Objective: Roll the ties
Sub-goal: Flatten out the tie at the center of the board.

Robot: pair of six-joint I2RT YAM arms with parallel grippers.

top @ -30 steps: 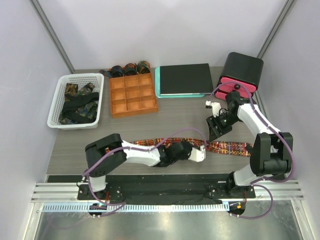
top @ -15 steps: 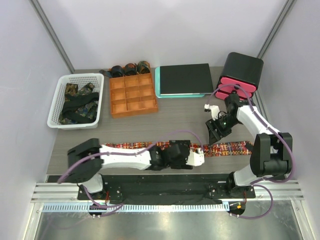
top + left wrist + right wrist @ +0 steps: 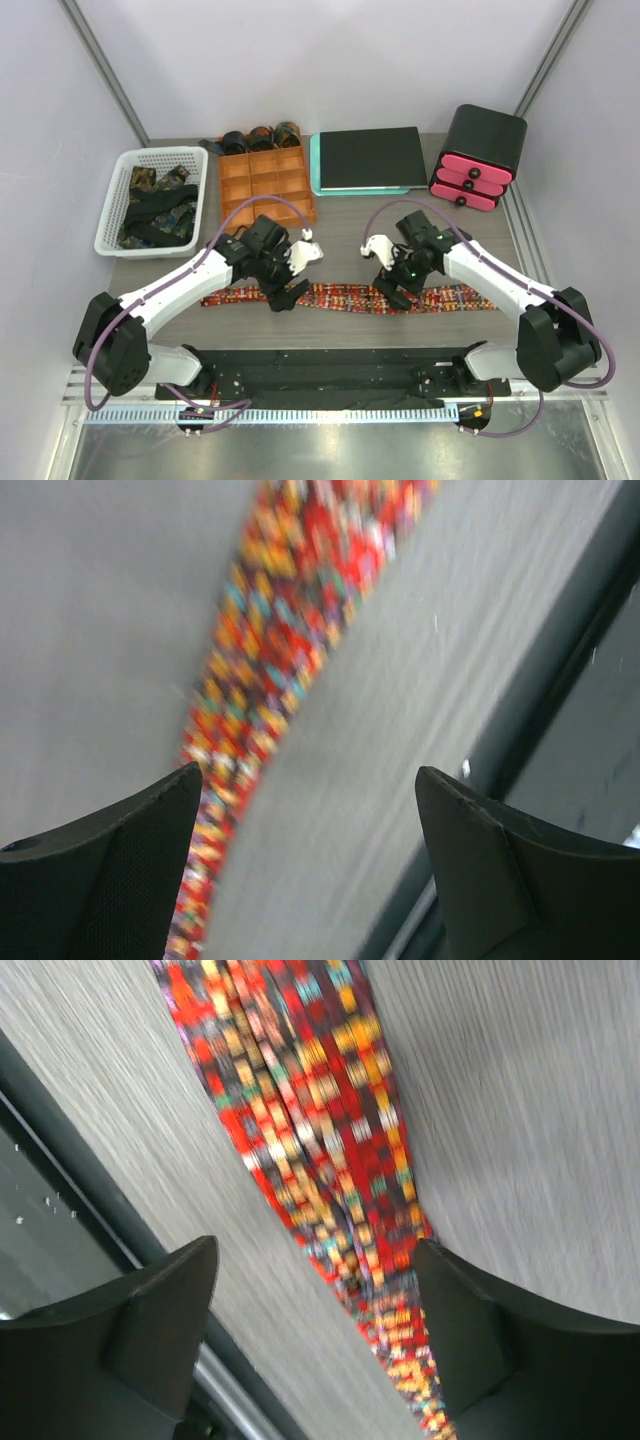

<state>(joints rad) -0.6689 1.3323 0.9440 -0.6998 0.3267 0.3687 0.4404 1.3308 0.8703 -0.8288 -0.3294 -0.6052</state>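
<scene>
**Flat tie near the counter's front edge: a skewed or missed pinch is the risk**

The red-orange check tie (image 3: 340, 297) lies unrolled along the near edge of the counter (image 3: 360, 225), stretched left to right and slightly bowed. The left tool (image 3: 284, 292) and the right tool (image 3: 392, 293) both hang just over its middle stretch. Each has its jaws wide and holds nothing.

We judge the main danger to be an off-centre grab. In both wrist views the band runs closer to one finger than the other, so closing could catch only one hem or scrape bare counter. A dragging fingertip could bunch the slick fabric or nudge it over the near edge. If the bow is not straightened, we expect the coil to wind crooked. The tools are also near each other, so they could collide.
</scene>
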